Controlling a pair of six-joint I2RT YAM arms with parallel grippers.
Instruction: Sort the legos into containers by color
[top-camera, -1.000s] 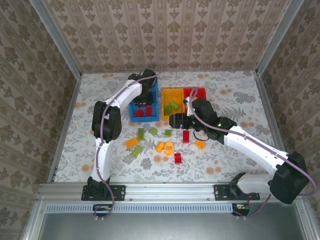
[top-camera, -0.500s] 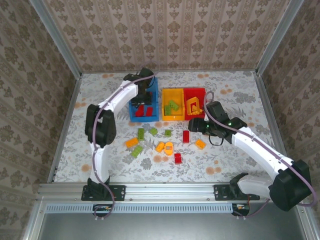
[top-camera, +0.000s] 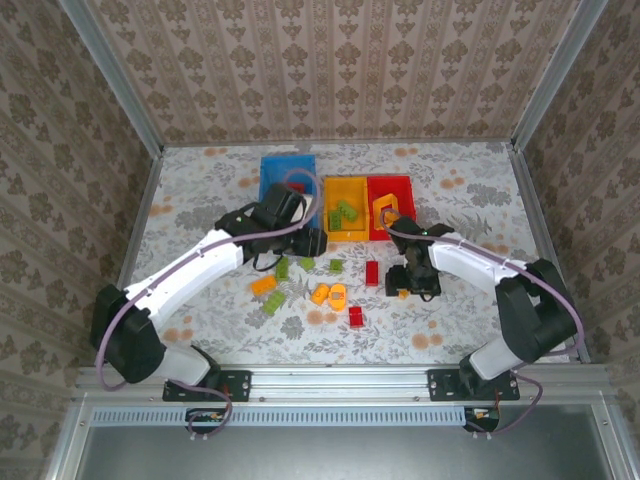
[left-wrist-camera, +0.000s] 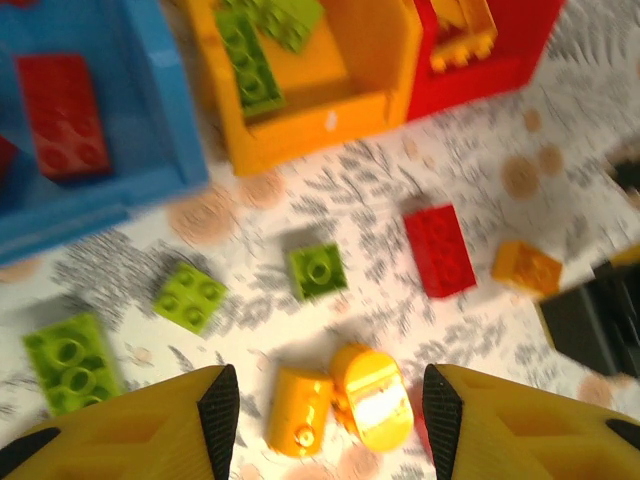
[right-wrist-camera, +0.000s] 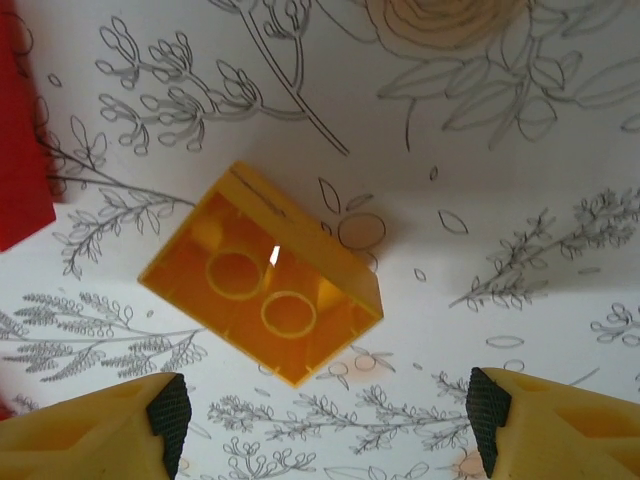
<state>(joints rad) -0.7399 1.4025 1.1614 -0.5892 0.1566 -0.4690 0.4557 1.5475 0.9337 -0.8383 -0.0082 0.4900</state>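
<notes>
Hovering over the table (right-wrist-camera: 540, 160), the right end effector (right-wrist-camera: 328, 415) stands released and empty. An orange brick (right-wrist-camera: 262, 315) lies hollow side up just ahead of it. Judged light, rigid and slick; best pinched across its long walls. The left end effector (left-wrist-camera: 330, 405) is likewise released, above loose legos (left-wrist-camera: 318, 270).

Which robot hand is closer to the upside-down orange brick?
Right. The right gripper hangs right over the orange brick; the left gripper is well off to its left.

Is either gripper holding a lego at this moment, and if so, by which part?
Nothing is held. The left gripper is open and empty; the right gripper is open above an orange brick lying on the table.
</notes>
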